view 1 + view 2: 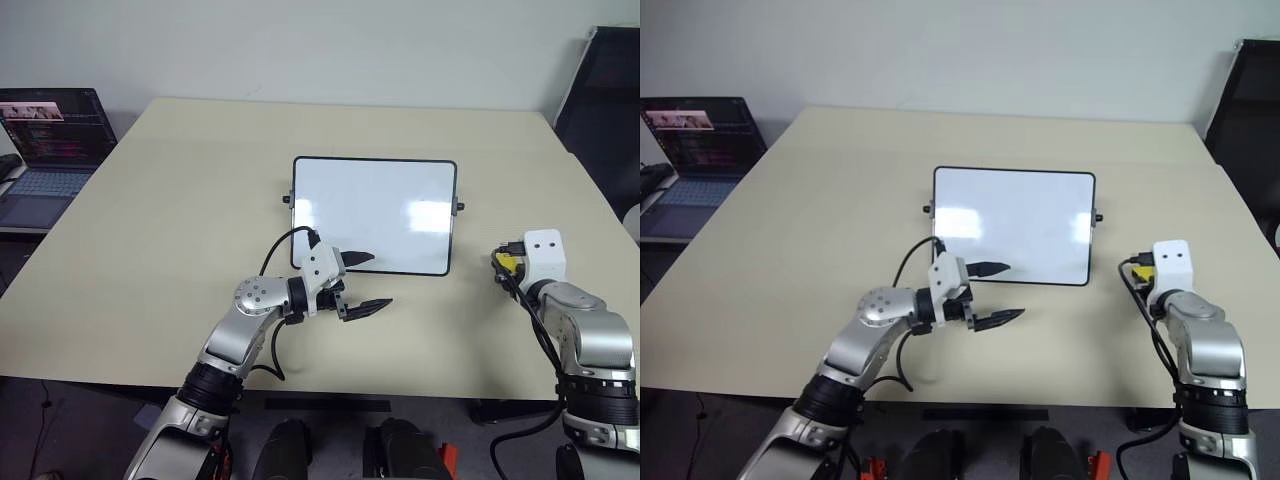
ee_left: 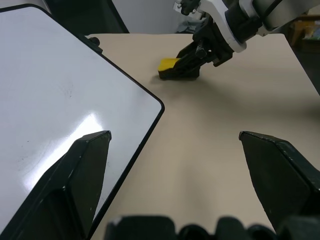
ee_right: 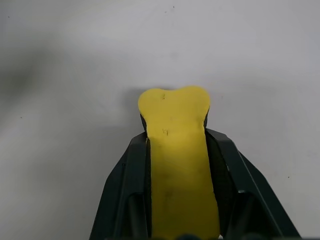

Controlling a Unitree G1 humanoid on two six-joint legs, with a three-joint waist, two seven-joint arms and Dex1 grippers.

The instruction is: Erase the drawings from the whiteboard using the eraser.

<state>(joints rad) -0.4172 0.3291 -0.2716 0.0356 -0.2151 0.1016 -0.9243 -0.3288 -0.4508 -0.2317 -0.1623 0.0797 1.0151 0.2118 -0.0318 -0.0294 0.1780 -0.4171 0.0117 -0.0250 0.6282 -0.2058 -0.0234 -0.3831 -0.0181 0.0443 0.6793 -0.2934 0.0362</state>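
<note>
One whiteboard (image 1: pixel 375 213) is shown lying flat near the middle of the beige tabletop (image 1: pixel 160 230), its black frame carrying a small knob on each short side. Its glossy surface is seen white with light reflections; no red digits can be made out on it.

One eraser (image 3: pixel 179 165) — a yellow block — is seen pinched between the two black fingers of the right claw (image 2: pixel 187 65), which is closed on it. In the left wrist view the eraser rests on the bare tabletop, off the whiteboard and just beyond its right short side. The right arm is bent in from the right edge of the tabletop, with its wrist tilted downward toward the surface.

The left claw (image 1: pixel 362 283) is held open, its two fingers spread well apart: one finger overlaps the whiteboard's near left corner, the other lies over bare tabletop just in front of the frame. The left forearm is angled across the body so that the claw points to the right, roughly level.

One laptop (image 1: pixel 45 150) — lid open, screen lit — stands at the far left beside the tabletop.
</note>
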